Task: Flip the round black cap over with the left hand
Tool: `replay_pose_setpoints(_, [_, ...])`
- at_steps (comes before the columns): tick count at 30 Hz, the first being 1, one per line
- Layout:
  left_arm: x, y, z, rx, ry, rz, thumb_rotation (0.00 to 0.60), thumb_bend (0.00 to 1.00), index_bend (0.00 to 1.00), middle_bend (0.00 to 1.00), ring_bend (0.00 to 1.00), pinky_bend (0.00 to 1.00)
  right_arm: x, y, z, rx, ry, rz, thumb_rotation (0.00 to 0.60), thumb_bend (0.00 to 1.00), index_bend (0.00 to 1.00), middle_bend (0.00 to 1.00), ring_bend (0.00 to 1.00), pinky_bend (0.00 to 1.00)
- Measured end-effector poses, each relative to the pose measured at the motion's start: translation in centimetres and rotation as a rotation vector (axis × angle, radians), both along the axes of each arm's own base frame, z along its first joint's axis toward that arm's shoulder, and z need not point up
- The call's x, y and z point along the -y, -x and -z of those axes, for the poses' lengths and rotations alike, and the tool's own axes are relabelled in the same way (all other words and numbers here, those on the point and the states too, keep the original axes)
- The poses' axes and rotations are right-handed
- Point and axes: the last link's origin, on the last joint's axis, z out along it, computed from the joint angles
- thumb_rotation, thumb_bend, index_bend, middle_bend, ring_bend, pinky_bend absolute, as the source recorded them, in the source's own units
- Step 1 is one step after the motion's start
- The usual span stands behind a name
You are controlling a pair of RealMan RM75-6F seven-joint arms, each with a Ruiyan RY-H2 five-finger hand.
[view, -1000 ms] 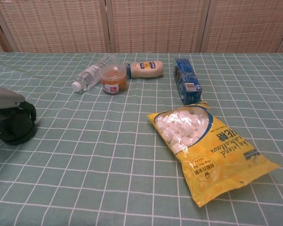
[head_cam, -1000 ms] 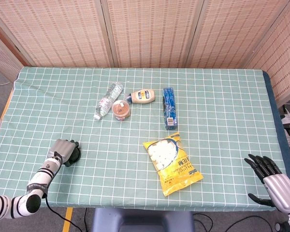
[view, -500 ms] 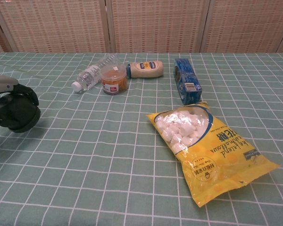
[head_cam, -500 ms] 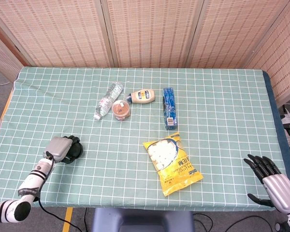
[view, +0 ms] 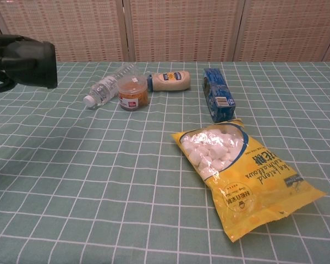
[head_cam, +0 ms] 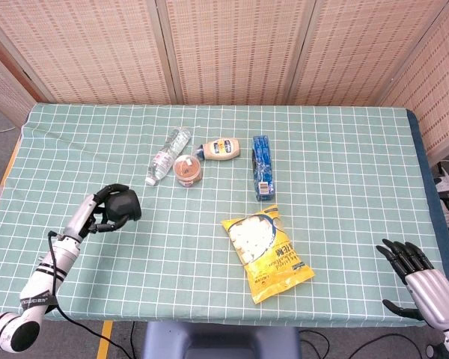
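While lifted clear of the green checked tablecloth (head_cam: 209, 247), sits gripped in the left hand (head_cam: 105, 212): round black cap (head_cam: 125, 206), fingers curled around it, at the table's left side. Right hand (head_cam: 419, 273): holding nothing, fingers spread, far right.

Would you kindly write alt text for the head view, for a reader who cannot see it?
The robot's left hand holds the round black cap raised above a green checked tablecloth. Mid-table lie a water bottle, a small jar, a squeeze bottle, a blue box and a yellow snack bag; the right hand rests open at lower right.
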Motion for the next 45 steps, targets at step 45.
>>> replay_pose_setpoints(45, [-0.7,4.8,-0.7,-1.825,-0.041,0.167,0.600,0.54,0.65,0.62,0.59,0.82,0.0,0.1,-0.4,-0.007,0.001,-0.007,0.600,0.11,0.00,0.00,0.00,0.00])
